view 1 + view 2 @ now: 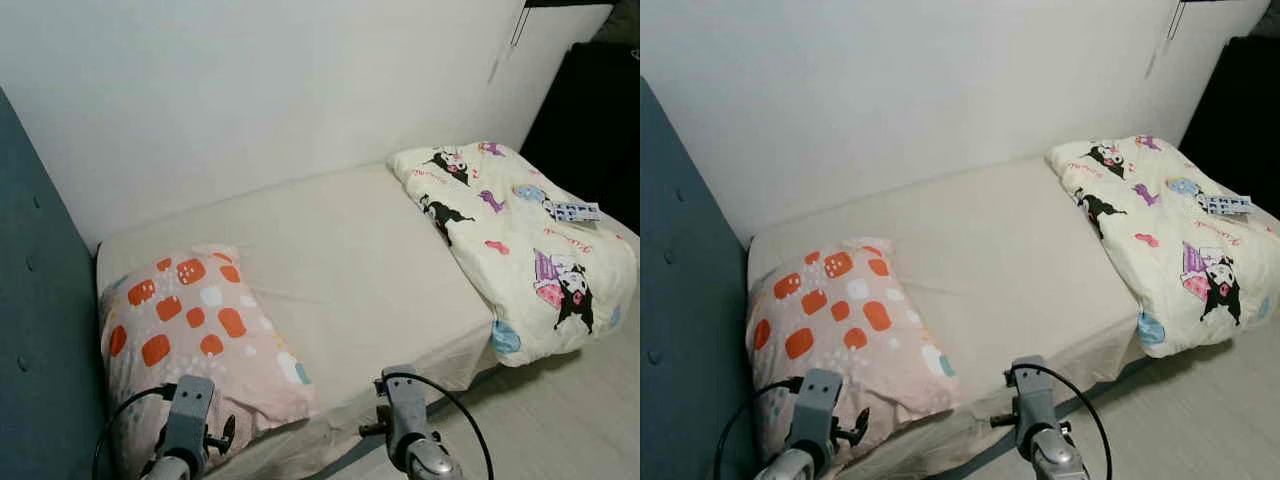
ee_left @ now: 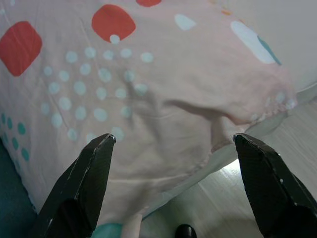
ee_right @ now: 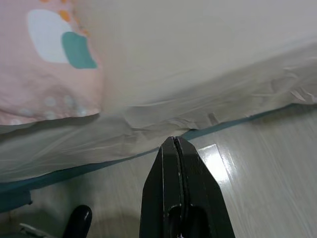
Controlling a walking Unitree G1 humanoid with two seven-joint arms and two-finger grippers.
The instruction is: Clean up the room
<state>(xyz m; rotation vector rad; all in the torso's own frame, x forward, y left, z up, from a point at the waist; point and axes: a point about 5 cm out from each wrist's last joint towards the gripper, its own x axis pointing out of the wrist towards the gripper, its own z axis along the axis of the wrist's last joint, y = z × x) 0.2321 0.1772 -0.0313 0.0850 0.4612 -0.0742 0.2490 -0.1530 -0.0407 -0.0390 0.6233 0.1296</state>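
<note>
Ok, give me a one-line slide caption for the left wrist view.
Open left gripper poised over the corner of the pink spotted pillow at the bed's edge.

Soft matt cloth on the pillow (image 1: 195,325), pink with orange patches. The bed (image 1: 350,260) wears a smooth cream sheet, creased at the near edge. Printed cotton-looking quilt (image 1: 520,240) on the right. Floor (image 3: 267,163) glossy, pale wood-look. Wall (image 1: 250,90) plain matt.

Head pair: high, looking down and forward over the bed (image 1: 350,260), wall behind; both eyes share the same scene. Left wrist camera: close above the pink pillow (image 2: 148,89) at the bed edge. Right wrist camera: low, facing sheet edge and floor (image 3: 267,163), sharing that pillow's corner.
</note>
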